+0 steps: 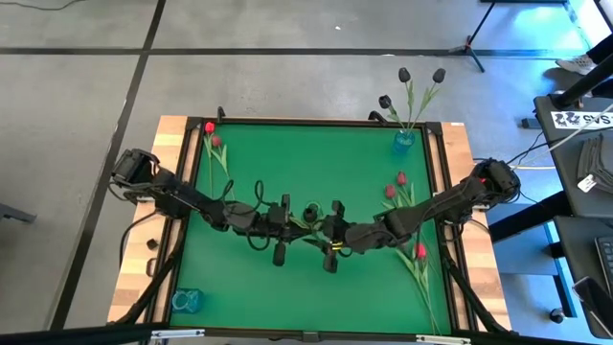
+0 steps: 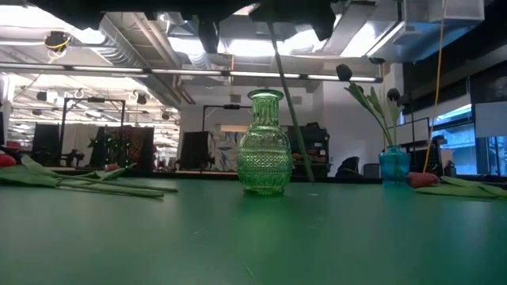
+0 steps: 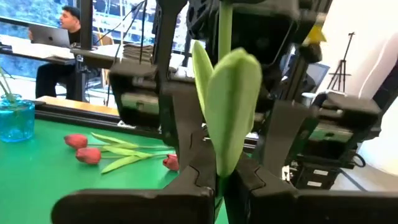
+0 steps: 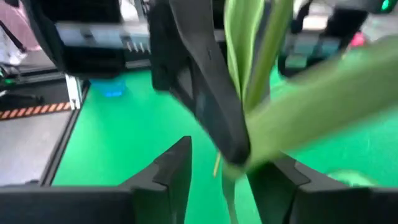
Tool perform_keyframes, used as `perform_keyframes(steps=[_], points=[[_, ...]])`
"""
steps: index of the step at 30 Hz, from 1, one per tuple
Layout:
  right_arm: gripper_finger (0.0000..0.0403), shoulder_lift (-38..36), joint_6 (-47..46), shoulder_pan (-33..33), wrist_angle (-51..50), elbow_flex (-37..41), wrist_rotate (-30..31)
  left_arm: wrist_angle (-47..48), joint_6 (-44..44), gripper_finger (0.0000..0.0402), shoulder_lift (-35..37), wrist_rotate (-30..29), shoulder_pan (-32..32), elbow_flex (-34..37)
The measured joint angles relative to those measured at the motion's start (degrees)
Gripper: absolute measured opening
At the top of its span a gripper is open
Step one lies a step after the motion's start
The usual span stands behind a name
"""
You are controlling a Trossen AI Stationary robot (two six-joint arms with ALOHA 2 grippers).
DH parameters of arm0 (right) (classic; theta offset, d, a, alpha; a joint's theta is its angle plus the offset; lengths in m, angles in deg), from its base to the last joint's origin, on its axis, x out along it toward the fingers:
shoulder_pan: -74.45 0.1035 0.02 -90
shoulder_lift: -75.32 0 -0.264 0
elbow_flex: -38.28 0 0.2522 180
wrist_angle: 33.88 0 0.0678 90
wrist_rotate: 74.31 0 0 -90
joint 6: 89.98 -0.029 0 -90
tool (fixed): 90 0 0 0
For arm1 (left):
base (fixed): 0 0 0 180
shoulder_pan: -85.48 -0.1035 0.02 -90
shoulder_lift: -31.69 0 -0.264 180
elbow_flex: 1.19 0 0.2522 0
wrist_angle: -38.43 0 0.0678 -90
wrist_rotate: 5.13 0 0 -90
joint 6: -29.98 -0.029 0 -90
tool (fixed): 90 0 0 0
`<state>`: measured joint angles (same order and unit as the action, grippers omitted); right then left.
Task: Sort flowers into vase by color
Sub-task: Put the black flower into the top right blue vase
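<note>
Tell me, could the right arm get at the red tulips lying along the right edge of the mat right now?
Probably yes. The red tulips lie beneath the right arm. But the right pincer is at the centre around the stem that the shut left pincer holds, so it must back off first.

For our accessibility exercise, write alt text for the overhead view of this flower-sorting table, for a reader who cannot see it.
Two dark robot arms meet over the middle of a green table, the left end effector and right end effector together at a flower stem. Black tulips stand in a blue vase at the far right corner; red tulips lie along both sides.
</note>
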<state>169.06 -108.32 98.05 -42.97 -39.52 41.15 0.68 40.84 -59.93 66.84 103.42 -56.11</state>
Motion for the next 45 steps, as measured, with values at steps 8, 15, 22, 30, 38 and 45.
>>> perform_keyframes(steps=[8,15,22,30,38,45], points=[[0.0105,-0.9,-0.9,0.0,-2.2,0.0,-1.2,0.0,-0.1,0.0004,0.0,-0.1,1.0,0.0],[0.0032,-1.0,0.3,0.0,-2.0,0.0,-3.6,0.7,0.6,0.0011,0.0,0.0,1.2,0.0],[0.0020,-1.9,-0.8,0.0,-1.6,0.1,-3.2,4.3,-0.1,0.0077,2.4,-1.0,2.3,0.1],[0.0014,-14.7,0.2,1.7,-10.8,0.1,6.7,25.7,-5.2,0.0120,19.0,-2.8,11.6,0.1],[0.0009,-31.0,-4.5,1.0,-37.2,0.0,41.5,31.0,0.4,0.0107,20.7,-12.8,18.1,3.3],[0.0006,-42.0,-30.3,-8.3,-68.7,0.3,55.4,22.1,2.3,0.0094,19.2,-12.9,17.5,8.3]])
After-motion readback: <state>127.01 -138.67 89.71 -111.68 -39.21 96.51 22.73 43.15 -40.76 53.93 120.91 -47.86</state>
